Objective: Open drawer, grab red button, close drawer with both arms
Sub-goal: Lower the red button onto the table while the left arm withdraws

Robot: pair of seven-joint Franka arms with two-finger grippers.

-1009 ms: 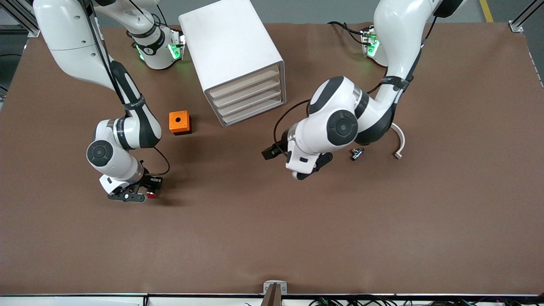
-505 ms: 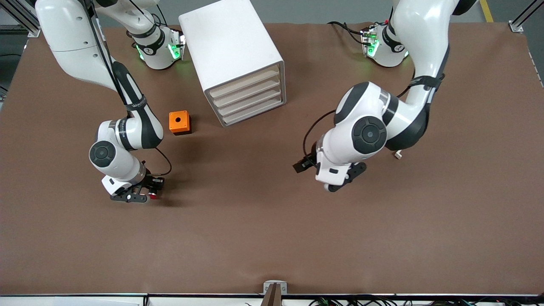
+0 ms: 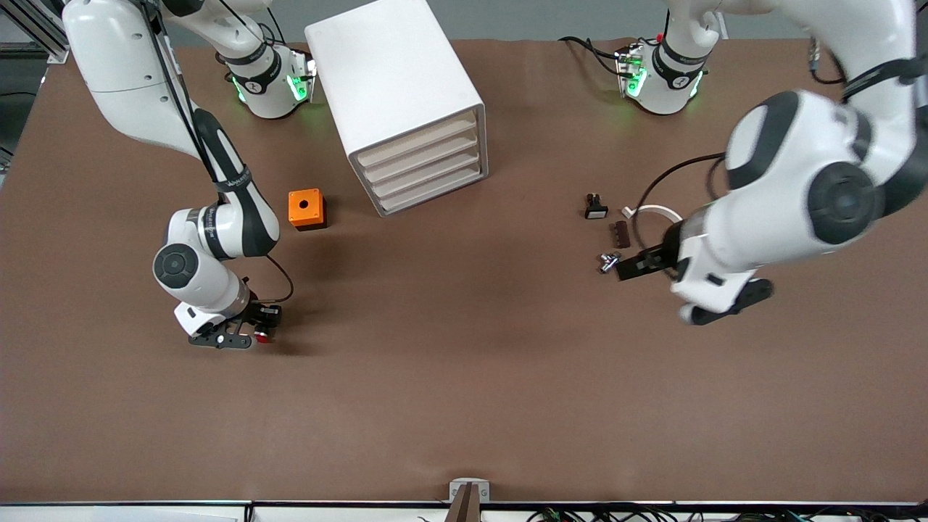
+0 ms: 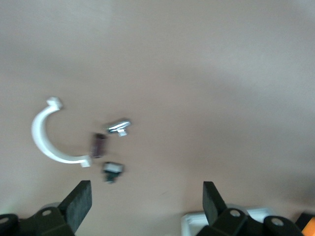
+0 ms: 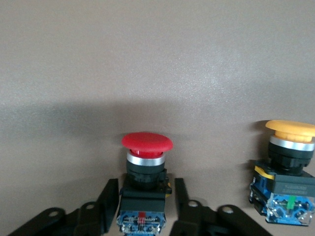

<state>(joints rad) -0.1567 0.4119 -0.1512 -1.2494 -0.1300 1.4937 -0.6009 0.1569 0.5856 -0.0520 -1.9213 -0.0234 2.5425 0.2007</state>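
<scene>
button (image 5: 147,147) – right gripper (image 5: 143,204) fingers loosened around it | left gripper (image 4: 145,204) spread, swung away

Your left gripper (image 4: 146,201) hangs with fingers (image 4: 78,200) spread wide over the brown table (image 4: 211,78), above a white curved clip (image 4: 45,140) and three small parts.

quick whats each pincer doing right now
Left pincer: open, empty, in the air over the table by the small parts.
Right pincer: fingers around the red button on the table, just parted from it.
</scene>
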